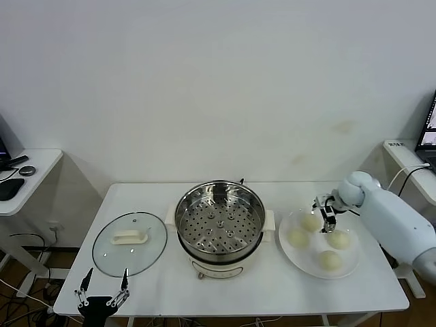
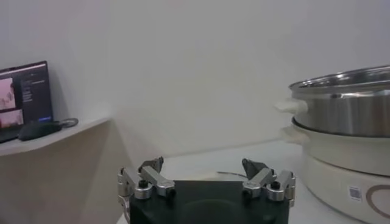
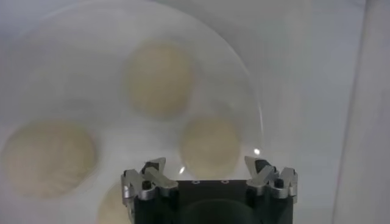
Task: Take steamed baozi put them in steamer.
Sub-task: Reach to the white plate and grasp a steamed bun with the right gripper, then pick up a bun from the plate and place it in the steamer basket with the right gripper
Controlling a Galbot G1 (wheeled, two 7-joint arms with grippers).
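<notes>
White right arm reaches over baozi [image 1: 310, 222]; right tool [image 1: 329, 219] open.

baozi [image 1: 300, 238]: four, cream, on plate | steamer [image 1: 219, 216]: open, empty

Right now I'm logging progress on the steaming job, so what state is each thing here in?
steamer: lid off, perforated tray empty.
glass lid: lying flat on the table, to the steamer's left.
steamed baozi: all four on the white plate, none moved.
right hand: open, poised over the plate, holding nothing.
left hand: open, empty, parked at the table's front edge.
</notes>
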